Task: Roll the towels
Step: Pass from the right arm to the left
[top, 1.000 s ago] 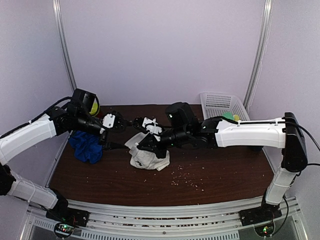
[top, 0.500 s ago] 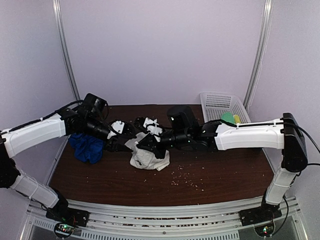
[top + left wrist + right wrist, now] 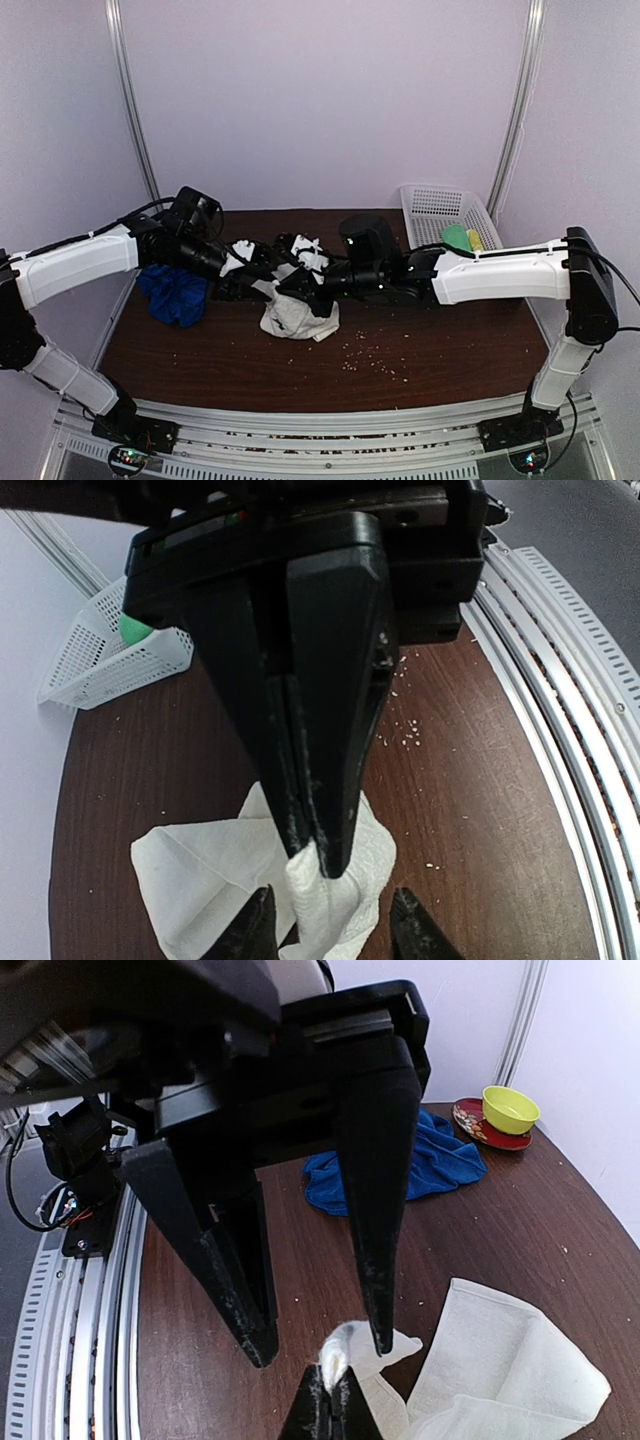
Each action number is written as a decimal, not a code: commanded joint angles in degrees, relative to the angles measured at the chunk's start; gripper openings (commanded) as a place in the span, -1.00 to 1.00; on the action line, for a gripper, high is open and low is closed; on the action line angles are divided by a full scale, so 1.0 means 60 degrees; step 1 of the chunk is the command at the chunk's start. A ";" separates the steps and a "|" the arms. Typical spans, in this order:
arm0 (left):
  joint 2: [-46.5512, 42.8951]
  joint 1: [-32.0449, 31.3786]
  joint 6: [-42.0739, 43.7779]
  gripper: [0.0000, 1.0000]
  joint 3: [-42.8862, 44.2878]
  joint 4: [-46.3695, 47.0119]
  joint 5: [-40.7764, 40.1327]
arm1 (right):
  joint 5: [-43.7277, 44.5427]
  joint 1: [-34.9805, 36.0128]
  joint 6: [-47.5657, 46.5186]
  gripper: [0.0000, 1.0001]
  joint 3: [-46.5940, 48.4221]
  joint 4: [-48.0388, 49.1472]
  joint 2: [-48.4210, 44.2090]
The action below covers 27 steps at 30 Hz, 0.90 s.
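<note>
While the right tool is pinched tight on a lifted corner of the white towel, the left tool sits part-open, straddling that same corner and not clamped on it as far as I can see. Rest of the white towel lies crumpled around the middle of the tabletop; the blue towel is bunched up by the left edge.
</note>
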 commanded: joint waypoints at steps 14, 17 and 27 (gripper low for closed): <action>0.0444 -0.0053 -0.0678 -0.69 0.0485 0.0390 0.0115 | 0.0140 -0.0015 0.0215 -1.00 -0.0220 0.0568 -0.0314; 0.0526 -0.0054 -0.0740 -1.00 0.0548 0.0391 0.0101 | 0.0184 -0.0010 0.0212 -1.00 -0.0269 0.0579 -0.0320; -0.1383 0.0186 0.0005 -1.00 -0.0424 -0.0070 -0.1160 | 0.0155 -0.0675 -0.0114 0.49 -0.0820 0.0212 -0.1312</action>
